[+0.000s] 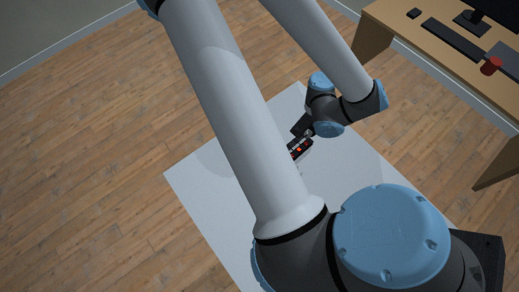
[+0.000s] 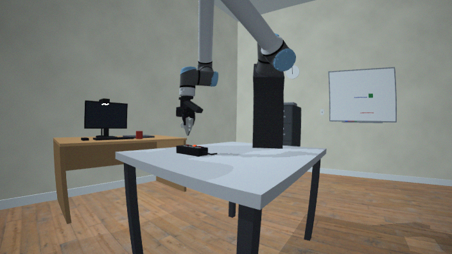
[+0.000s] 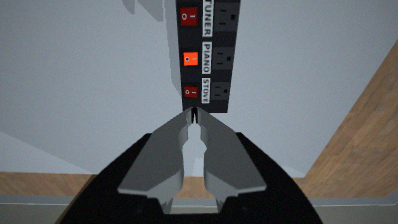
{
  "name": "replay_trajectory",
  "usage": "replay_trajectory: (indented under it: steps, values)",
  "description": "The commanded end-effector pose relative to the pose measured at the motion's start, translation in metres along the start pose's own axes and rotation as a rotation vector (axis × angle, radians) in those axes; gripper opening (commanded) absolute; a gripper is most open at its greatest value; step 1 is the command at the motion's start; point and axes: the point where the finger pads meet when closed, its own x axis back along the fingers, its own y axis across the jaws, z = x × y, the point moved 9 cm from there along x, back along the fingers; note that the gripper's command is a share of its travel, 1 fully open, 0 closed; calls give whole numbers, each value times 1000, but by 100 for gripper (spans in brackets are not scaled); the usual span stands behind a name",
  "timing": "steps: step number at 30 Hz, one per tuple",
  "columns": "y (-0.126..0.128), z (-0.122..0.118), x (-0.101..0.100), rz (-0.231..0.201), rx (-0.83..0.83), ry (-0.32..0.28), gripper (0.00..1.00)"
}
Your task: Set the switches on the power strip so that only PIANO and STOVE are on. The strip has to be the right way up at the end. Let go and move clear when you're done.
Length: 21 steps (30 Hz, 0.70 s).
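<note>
The black power strip (image 3: 209,50) lies face up on the grey table, near its far edge. It also shows in the top view (image 1: 300,146) and the exterior view (image 2: 192,149). In the wrist view the PIANO switch (image 3: 190,59) glows bright orange. The STOVE switch (image 3: 190,92) and the TUNER switch (image 3: 189,16) are dark red. My gripper (image 3: 194,108) (image 2: 188,131) is shut and empty. It hangs clear above the STOVE end of the strip, fingertips pointing down. The far part of the strip is cut off in the wrist view.
The grey table (image 2: 231,167) has an edge just beyond the strip. The arm's black pedestal (image 2: 268,107) stands at the table's back. A wooden desk (image 2: 106,144) with a monitor, keyboard and red cup stands apart.
</note>
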Motion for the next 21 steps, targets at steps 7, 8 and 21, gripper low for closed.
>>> replay_trajectory:
  steps: [7,8,21]
  values:
    - [0,0,0,0,0,0,0]
    - [0,0,-1,0,0,0,0]
    - [1,0,-8,2,1,0,0]
